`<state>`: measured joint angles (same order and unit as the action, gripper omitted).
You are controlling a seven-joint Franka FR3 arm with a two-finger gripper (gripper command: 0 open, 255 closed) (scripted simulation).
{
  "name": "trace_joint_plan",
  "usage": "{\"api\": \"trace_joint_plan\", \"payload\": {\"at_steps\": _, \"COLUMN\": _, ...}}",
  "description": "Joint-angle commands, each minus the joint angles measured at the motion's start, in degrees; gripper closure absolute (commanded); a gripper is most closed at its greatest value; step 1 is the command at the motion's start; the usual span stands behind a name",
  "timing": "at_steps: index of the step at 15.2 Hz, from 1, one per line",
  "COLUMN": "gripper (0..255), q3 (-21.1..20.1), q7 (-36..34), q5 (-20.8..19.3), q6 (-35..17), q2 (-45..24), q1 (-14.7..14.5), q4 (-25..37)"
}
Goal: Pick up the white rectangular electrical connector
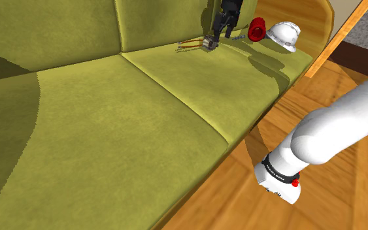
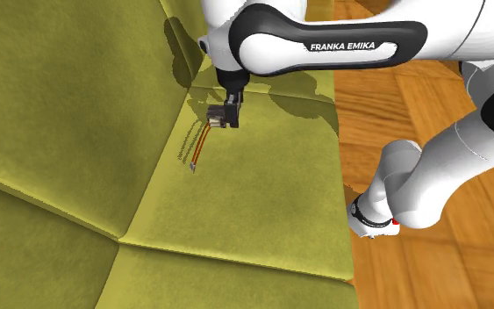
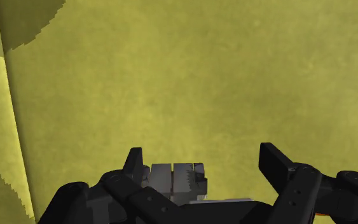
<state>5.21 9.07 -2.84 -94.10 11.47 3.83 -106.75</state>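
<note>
The small white-grey rectangular connector (image 1: 208, 43) lies near the back of the olive sofa seat, and its thin orange wires (image 1: 189, 45) trail toward the shoulder view's left. My black gripper (image 1: 222, 31) hangs just above it, fingers pointing down. In the wrist view the connector (image 3: 174, 179) sits low between the fingers, close against one finger (image 3: 133, 163). A wide gap separates it from the other finger (image 3: 278, 164). The fingers stand apart and do not clasp it. In the second exterior view the connector (image 2: 219, 115) is at the fingertips, with the wires (image 2: 200, 147) running off it.
A red object (image 1: 257, 29) and a white hard hat (image 1: 285, 34) lie on the seat to the shoulder view's right of the gripper. The sofa backrest (image 1: 163, 23) rises just behind. Wooden floor (image 1: 319, 98) lies beyond the seat's edge.
</note>
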Motion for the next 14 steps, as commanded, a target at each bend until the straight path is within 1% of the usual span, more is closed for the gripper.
{"api": "trace_joint_plan", "payload": {"at_steps": 1, "gripper": 0, "q3": 0.85, "q7": 1.52, "q5": 0.51, "q6": 0.51, "q2": -4.00, "q1": 0.39, "q4": 4.87}}
{"api": "trace_joint_plan", "payload": {"at_steps": 3, "gripper": 0, "q3": 1.49, "q7": 2.78, "q5": 1.11, "q6": 1.11, "q2": -7.66, "q1": 0.79, "q4": 9.42}}
{"api": "trace_joint_plan", "payload": {"at_steps": 10, "gripper": 0, "q3": 1.47, "q7": 2.61, "q5": 1.01, "q6": -4.41, "q2": -6.97, "q1": 0.83, "q4": 3.21}}
{"api": "trace_joint_plan", "payload": {"at_steps": 12, "gripper": 0, "q3": 1.47, "q7": 2.60, "q5": 1.00, "q6": -4.86, "q2": -6.94, "q1": 0.83, "q4": 2.73}}
{"api": "trace_joint_plan", "payload": {"at_steps": 13, "gripper": 255, "q3": 1.48, "q7": 2.62, "q5": 1.02, "q6": -4.85, "q2": -7.05, "q1": 0.83, "q4": 2.84}}
{"api": "trace_joint_plan", "payload": {"at_steps": 14, "gripper": 255, "q3": 1.49, "q7": 2.64, "q5": 1.03, "q6": -4.85, "q2": -7.10, "q1": 0.84, "q4": 2.90}}
